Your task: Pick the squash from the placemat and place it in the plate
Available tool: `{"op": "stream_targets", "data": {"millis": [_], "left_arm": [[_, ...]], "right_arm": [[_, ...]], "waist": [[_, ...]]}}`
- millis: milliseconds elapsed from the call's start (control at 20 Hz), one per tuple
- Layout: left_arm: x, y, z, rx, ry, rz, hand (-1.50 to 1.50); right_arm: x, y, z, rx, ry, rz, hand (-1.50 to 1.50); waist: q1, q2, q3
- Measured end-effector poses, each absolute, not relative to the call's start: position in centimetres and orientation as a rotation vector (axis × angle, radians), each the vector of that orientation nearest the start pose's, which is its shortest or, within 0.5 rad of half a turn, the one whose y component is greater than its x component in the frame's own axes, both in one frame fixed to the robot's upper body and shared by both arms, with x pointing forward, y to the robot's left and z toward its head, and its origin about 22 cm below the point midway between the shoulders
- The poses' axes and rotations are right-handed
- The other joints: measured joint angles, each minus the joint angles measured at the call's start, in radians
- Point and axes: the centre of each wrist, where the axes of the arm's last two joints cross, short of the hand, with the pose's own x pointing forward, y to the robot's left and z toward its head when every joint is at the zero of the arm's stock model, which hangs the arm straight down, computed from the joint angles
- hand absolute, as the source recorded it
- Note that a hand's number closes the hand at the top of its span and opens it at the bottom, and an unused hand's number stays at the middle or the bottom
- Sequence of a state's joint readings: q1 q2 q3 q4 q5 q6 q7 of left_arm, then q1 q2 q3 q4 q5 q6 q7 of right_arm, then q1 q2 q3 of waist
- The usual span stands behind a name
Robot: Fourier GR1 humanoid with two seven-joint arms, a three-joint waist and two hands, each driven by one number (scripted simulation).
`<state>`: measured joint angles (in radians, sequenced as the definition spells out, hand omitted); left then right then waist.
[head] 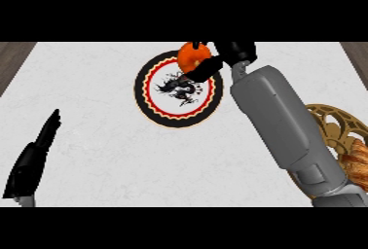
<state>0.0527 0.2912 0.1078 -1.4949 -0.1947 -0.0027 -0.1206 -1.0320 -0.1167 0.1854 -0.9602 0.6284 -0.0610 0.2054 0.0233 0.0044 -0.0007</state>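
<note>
An orange squash (191,54) hangs at the far rim of the round plate (159,104), which has a black and red border and a dark drawing at its white centre. My right hand (219,59) is curled round the squash, its fingers hiding part of it, and its grey forearm crosses the counter from the lower right. The brown, gold-patterned placemat (343,127) lies at the right edge, partly behind that forearm. My left hand (34,155) rests open at the lower left, fingers straight and pointing away.
The white marbled counter (108,160) spans the view, with wooden floor strips showing at the far left and far right corners. An orange-brown textured object (357,163) sits on the placemat at the right edge.
</note>
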Motion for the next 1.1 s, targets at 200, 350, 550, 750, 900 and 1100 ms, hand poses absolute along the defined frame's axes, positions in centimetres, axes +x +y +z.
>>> {"op": "stream_targets", "data": {"millis": [200, 350, 550, 750, 900, 1100], "left_arm": [[23.0, 32.8, 0.3, 0.448, -1.532, -0.31, 0.0], [23.3, 32.6, 0.5, 0.443, -1.539, -0.317, 0.0], [22.9, 31.9, 0.3, 0.429, -1.543, -0.333, 0.0], [23.2, 31.5, 0.1, 0.421, -1.553, -0.344, 0.0], [23.5, 32.0, 0.4, 0.415, -1.551, -0.349, 0.0], [24.2, 31.9, 0.2, 0.417, -1.551, -0.356, 0.0]], "right_arm": [[42.3, -6.0, 16.7, -0.607, -1.698, 0.969, 1.5], [42.9, -4.9, 15.4, -0.598, -1.656, 0.992, 1.5], [43.3, -4.4, 13.7, -0.549, -1.6, 1.006, 1.5], [43.6, -5.0, 11.9, -0.517, -1.53, 0.868, -1.5], [43.7, -5.3, 10.7, -0.523, -1.484, 0.831, -1.5], [43.7, -5.5, 10.1, -0.505, -1.521, 0.753, -1.5]], "waist": [[0.008, 0.003, 0.0], [0.018, 0.006, 0.0], [0.035, 0.009, 0.0], [0.05, 0.014, 0.0], [0.058, 0.016, 0.0], [0.06, 0.017, 0.0]]}}
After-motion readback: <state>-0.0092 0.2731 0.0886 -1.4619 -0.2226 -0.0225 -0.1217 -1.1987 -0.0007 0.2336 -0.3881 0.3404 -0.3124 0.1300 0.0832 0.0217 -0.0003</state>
